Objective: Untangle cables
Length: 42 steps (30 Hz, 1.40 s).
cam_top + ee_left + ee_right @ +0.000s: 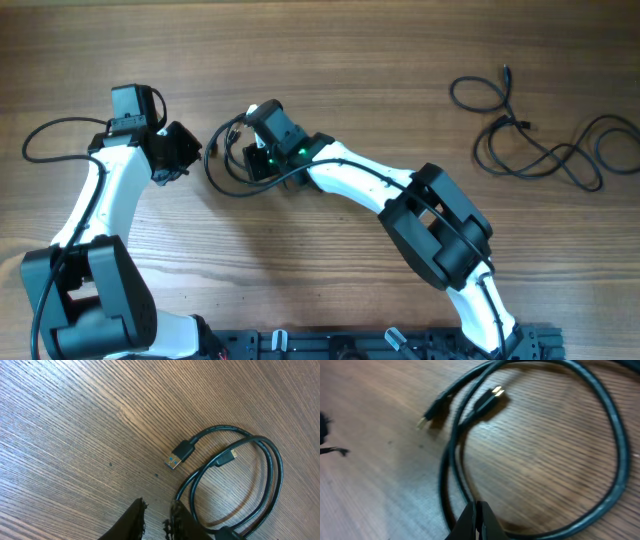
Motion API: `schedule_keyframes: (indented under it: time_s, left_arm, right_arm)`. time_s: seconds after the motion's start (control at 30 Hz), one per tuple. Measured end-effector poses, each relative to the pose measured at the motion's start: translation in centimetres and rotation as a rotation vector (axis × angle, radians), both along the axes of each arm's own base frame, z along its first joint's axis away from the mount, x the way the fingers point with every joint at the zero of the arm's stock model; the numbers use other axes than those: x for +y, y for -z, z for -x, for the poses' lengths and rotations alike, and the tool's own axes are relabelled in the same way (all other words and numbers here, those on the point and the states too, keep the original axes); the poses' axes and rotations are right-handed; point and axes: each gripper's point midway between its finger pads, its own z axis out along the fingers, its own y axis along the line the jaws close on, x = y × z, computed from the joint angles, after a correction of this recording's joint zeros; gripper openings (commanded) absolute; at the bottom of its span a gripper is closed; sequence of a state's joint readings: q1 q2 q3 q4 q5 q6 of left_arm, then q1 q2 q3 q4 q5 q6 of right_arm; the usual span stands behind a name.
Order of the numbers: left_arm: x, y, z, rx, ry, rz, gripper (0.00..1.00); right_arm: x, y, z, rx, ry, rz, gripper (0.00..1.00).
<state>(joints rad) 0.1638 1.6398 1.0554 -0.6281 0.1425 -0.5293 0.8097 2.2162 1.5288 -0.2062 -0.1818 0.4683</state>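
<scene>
Open table (350, 60) all round the looped cable (445, 472), tangled cables (522, 124) well apart near the right edge; left gripper (157, 522) narrowly parted beside the loop, right gripper (477, 512) closed against it.

You've got black cables (621, 455) on a brown worktop (75, 435) with streaky wood grain; one plug (183, 452) has a blue tip.

Coiled cable (618, 440) blurred, loop cropped at edges
</scene>
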Motion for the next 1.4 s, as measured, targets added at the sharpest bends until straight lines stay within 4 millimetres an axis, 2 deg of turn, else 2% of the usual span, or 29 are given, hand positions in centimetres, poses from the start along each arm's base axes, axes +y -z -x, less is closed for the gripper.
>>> schedule_keyframes:
  time_s: [0.13,0.23,0.3,0.33,0.37,0.4,0.47,0.53,0.57,0.6,0.63,0.7,0.8,0.93,1.03,1.1,1.13,1.17,1.27,1.3,1.37,1.4]
  left_arm:
    - [0.0,0.0,0.0,0.000,0.000,0.000,0.25]
    - [-0.1,0.0,0.0,0.000,0.000,0.001,0.29]
    - [-0.2,0.0,0.0,0.001,0.003,0.001,0.30]
    - [-0.2,0.0,0.0,0.001,0.004,0.001,0.30]
    - [-0.3,0.0,0.0,0.001,0.004,0.001,0.31]
    - [-0.3,0.0,0.0,0.001,0.004,0.001,0.31]
    - [-0.3,0.0,0.0,0.001,0.004,0.001,0.31]
    - [-0.3,0.0,0.0,0.000,0.004,0.001,0.31]
    - [-0.3,0.0,0.0,0.001,0.004,0.001,0.31]
    - [-0.3,0.0,0.0,0.001,0.004,0.001,0.31]
    - [-0.3,0.0,0.0,0.001,0.004,0.001,0.32]
    - [-0.3,0.0,0.0,0.001,0.004,0.001,0.34]
    - [-0.3,0.0,0.0,0.001,0.004,0.001,0.35]
    - [-0.3,0.0,0.0,0.001,0.004,0.001,0.38]
    - [-0.3,0.0,0.0,0.001,0.004,0.001,0.39]
    - [-0.3,0.0,0.0,0.001,0.004,0.001,0.40]
    - [-0.3,0.0,0.0,0.001,0.004,0.001,0.41]
    - [-0.3,0.0,0.0,0.001,0.004,0.001,0.44]
    - [-0.3,0.0,0.0,0.001,0.003,0.002,0.50]
    - [-0.3,0.0,0.0,0.001,0.003,0.002,0.50]
    - [-0.3,0.0,0.0,0.001,0.004,0.002,0.51]
    - [-0.3,0.0,0.0,0.001,0.004,0.002,0.55]
  right_arm:
    - [-1.3,2.4,-1.0,-0.012,0.071,0.072,0.04]
    - [-2.8,2.7,-1.5,-0.016,0.131,0.151,0.04]
    - [-5.2,2.7,-2.2,0.005,0.216,0.219,0.05]
    - [-7.0,2.7,-2.1,0.041,0.252,0.263,0.06]
    - [-7.8,2.7,-2.2,0.056,0.267,0.280,0.07]
    - [-10.4,2.7,-2.6,0.093,0.320,0.323,0.08]
    - [-13.5,2.6,-1.8,0.162,0.344,0.391,0.18]
    - [-13.5,2.5,-1.1,0.180,0.257,0.390,0.30]
    - [-12.8,2.1,-0.6,0.174,0.196,0.379,0.42]
    - [-12.3,1.5,-0.7,0.151,0.164,0.366,0.44]
    - [-11.7,0.5,-1.5,0.101,0.154,0.343,0.46]
    - [-11.7,-0.3,-2.8,0.029,0.165,0.343,0.57]
    - [-12.4,-0.3,-4.3,-0.085,0.148,0.398,0.61]
    - [-14.5,1.1,-4.5,-0.125,0.165,0.480,0.63]
    - [-16.5,2.3,-5.0,-0.109,0.211,0.486,0.61]
    - [-16.7,2.4,-5.1,-0.092,0.220,0.466,0.58]
    - [-16.4,2.5,-4.9,-0.075,0.212,0.446,0.45]
    - [-16.3,2.5,-4.8,-0.065,0.205,0.434,0.39]
    - [-16.4,2.6,-3.7,-0.012,0.204,0.431,0.25]
    - [-16.6,2.6,-3.3,0.009,0.210,0.435,0.04]
    - [-16.8,2.6,-2.8,0.032,0.218,0.439,0.04]
    - [-16.9,2.6,-2.7,0.038,0.222,0.437,0.04]
